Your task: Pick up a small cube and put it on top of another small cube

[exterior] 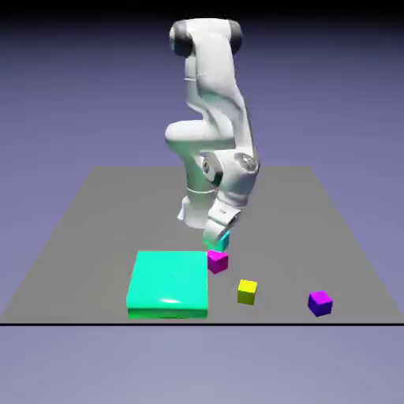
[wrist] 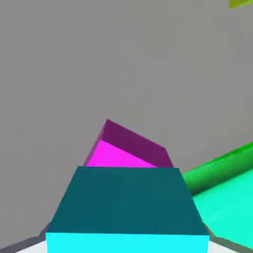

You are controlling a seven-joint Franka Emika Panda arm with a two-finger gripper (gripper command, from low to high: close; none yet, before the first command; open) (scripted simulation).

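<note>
The gripper [exterior: 218, 237] is pinched on the small cyan cube [exterior: 222, 240], which fills the bottom of the hand view [wrist: 126, 212] and hides the finger tips there. In the exterior view the cube hangs just above and slightly left of the magenta-pink cube [exterior: 218, 261], near the frame's middle; whether the two touch cannot be told. In the hand view the magenta-pink cube [wrist: 129, 148] peeks out just beyond the cyan one, so alignment looks close but not finished. The pick-up appears done; lowering, seating and release remain. The turquoise slab [exterior: 168, 283] lies just left of the target on the grey desk [exterior: 95, 213]; the yellow cube [exterior: 247, 291] and violet cube [exterior: 319, 302] sit lower right.
</note>
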